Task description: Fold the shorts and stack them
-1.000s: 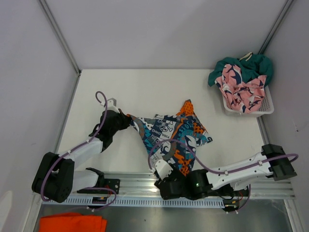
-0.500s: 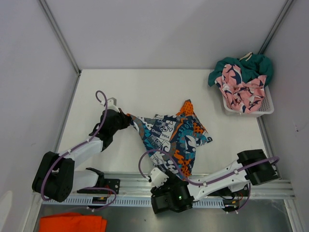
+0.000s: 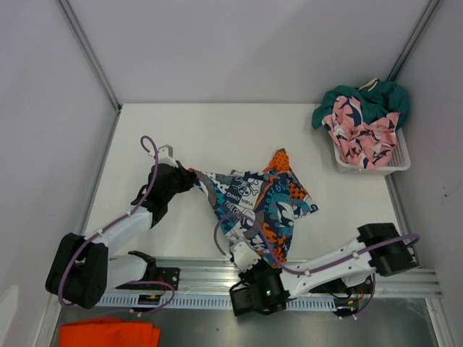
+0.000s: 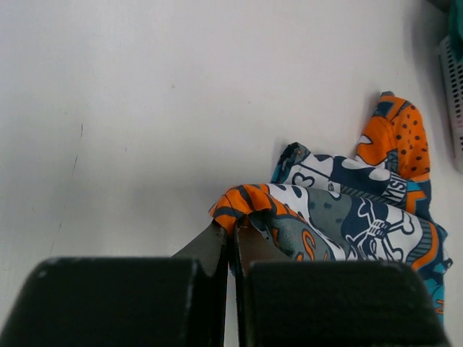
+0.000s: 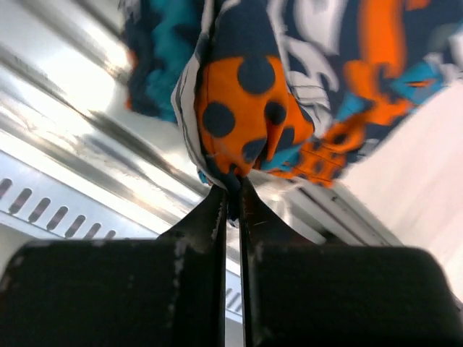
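**Graphic-print shorts (image 3: 257, 206): gripped at two corners, partly spread on table**

**Position of the work item.** The graphic-print shorts lie on the white table (image 3: 217, 130), in its near half and around mid-width. The blue, orange and white fabric is creased and only partly flattened. One corner points toward the far edge. The nearest part reaches the near edge of the table and hangs over the metal rail (image 3: 195, 271) that runs along it.

**Left end effector.** The left gripper (image 4: 231, 230) is closed, and its jaws pinch an orange-and-white corner of the graphic-print shorts. That corner is bunched at the fingertips. The grip point sits on the left side of the garment, nearer the table's left edge than its right.

**Right end effector.** The right gripper (image 5: 233, 195) is closed, and its jaws pinch an orange, dark-dotted fold of the same garment. The grip point is at the near edge of the table, over the metal rail.

**Remaining items.** The pink shark shorts (image 3: 362, 134) and the teal shorts (image 3: 365, 97) are heaped in the white mesh basket (image 3: 394, 163) at the far right corner of the table. The teal shorts spill over the basket's far rim, and the pink shark shorts lie on its near side. An orange cloth (image 3: 108, 334) lies beyond the rail at the near left, off the table.
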Robot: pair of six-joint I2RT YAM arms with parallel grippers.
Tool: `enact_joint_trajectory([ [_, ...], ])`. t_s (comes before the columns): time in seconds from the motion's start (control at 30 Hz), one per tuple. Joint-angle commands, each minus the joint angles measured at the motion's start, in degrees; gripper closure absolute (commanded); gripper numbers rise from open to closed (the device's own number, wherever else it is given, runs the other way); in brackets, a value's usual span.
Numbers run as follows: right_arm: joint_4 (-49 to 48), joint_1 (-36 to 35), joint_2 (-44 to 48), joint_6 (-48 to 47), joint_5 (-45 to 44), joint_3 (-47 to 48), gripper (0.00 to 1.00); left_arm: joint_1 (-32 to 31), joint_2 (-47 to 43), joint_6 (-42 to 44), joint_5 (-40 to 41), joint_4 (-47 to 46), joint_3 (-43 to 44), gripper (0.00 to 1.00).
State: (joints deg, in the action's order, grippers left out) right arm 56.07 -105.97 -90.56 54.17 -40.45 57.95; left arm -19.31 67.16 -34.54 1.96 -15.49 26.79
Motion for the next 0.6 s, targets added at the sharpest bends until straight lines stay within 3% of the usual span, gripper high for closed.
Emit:
enact_joint_trajectory([
  [0.0,8.15,1.03,10.12,5.77,-11.04,4.00,1.00,0.24,-4.92,-0.08,1.21,1.59,1.51,1.00],
  [0.07,8.61,4.52,15.82,2.19,-12.37,7.85,1.00,0.24,-9.48,-0.70,0.95,4.66,3.78,1.00],
  [0.1,7.22,7.07,17.25,-5.49,-10.98,9.53,1.00,0.24,-11.33,-0.87,1.38,8.94,4.76,1.00],
  [0.2,6.51,15.17,21.21,-14.42,-9.47,17.96,1.00,0.33,-18.88,-1.14,3.66,21.57,12.40,1.00],
  [0.33,4.49,18.96,25.43,-29.10,-5.45,29.04,1.00,2.17,-25.05,1.40,4.63,36.46,29.52,1.00],
  [0.57,-0.08,18.44,33.08,-35.97,22.14,43.90,1.00,2.52,-24.62,9.66,6.30,57.39,61.67,1.00],
])
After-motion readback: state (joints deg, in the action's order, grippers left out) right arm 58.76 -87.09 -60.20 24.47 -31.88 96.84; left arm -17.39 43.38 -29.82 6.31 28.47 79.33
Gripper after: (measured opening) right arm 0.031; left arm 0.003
